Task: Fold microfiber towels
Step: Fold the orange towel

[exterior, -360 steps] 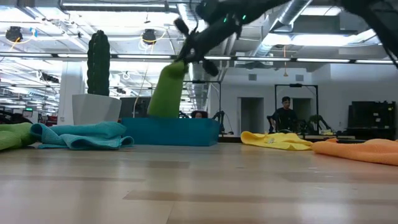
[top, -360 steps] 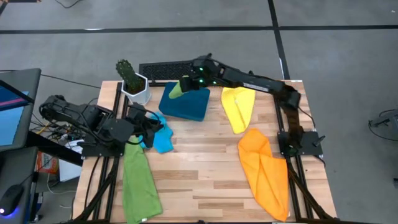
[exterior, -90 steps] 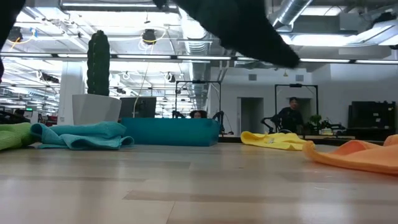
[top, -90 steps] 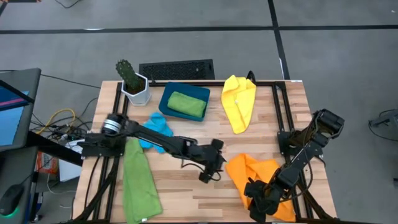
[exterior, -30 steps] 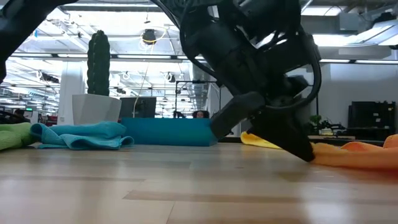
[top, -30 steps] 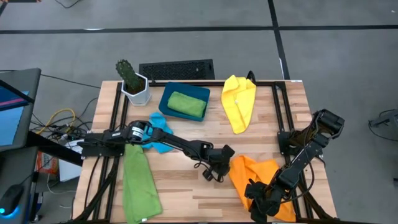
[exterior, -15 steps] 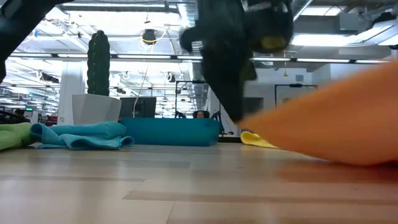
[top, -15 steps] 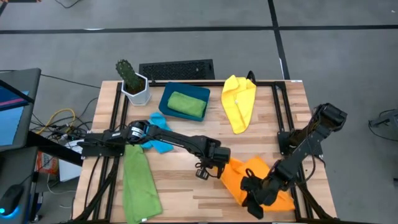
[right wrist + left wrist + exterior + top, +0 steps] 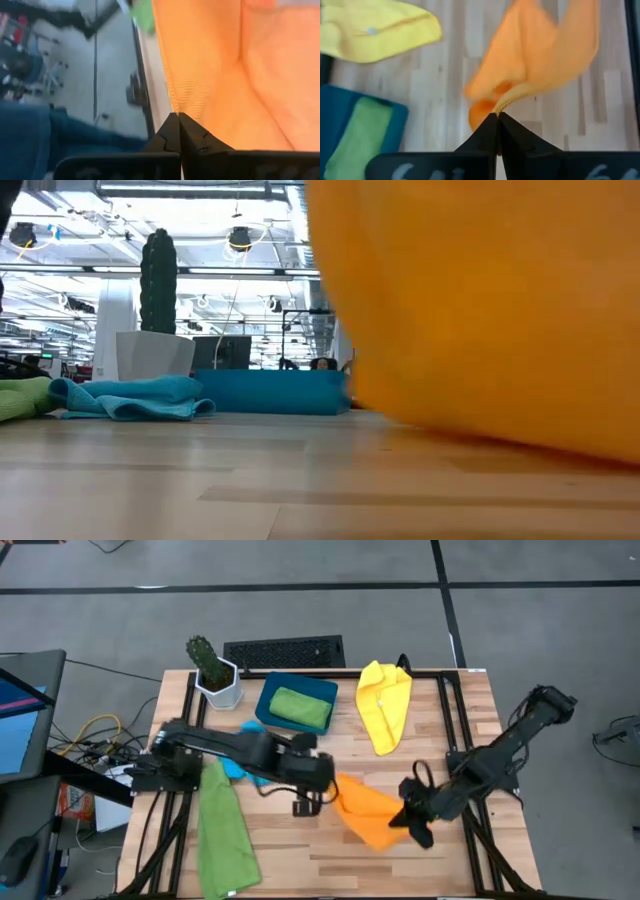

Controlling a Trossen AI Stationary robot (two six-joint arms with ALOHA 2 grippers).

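Orange towel (image 9: 365, 810), both fingers pinched shut

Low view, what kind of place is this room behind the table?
Probably a robotics lab or workshop: open ceiling with ducts and pipes, strip lighting, and dark frame rigs standing farther back across the large open floor.

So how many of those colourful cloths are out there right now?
5. Folded green towel in the teal tray; yellow towel beside the tray; blue towel under the left arm; green towel at the table's left edge; orange towel held between both grippers.
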